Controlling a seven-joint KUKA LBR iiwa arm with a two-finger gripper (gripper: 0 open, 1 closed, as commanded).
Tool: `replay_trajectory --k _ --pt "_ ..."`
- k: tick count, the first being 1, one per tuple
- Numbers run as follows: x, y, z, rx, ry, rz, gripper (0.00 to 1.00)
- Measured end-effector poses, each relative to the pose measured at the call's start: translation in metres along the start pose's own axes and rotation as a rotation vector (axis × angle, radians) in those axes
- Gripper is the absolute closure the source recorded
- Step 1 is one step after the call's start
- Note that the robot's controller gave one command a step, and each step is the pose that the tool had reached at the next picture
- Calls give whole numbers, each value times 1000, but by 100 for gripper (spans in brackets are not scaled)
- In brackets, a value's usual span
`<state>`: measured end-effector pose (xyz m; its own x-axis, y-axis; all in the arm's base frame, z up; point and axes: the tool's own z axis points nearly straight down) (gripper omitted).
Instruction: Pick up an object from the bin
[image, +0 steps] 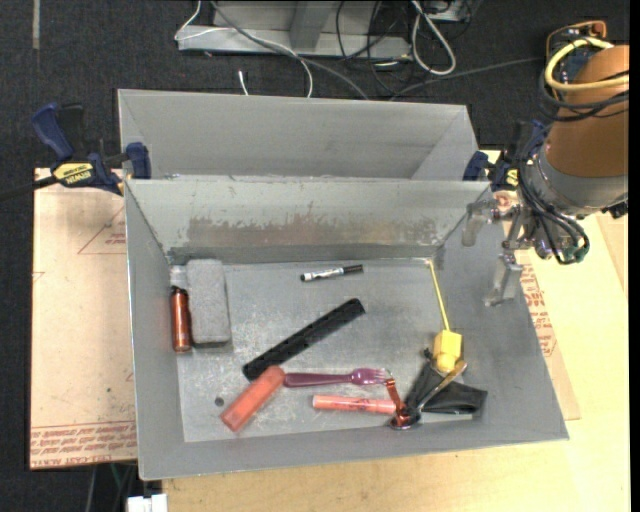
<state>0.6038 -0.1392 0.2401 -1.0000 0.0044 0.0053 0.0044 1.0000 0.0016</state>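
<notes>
gripper (487, 256) hangs at right over the bin's sloping wall (520, 345), fingers apart and empty (poised to descend, i'd guess).

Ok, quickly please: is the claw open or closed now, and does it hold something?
Claw: open, nothing between its fingers, above the right side of the bin.

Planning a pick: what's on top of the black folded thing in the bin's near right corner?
The head of a thin-handled yellow tool seems to overlap the upper end of the black folded thing; a red piece touches its left tip. Anything underneath is covered.
</notes>
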Motion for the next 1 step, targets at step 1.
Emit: replay_trajectory --k 1 --pt "-1 1 -5 2 -8 -5 0"
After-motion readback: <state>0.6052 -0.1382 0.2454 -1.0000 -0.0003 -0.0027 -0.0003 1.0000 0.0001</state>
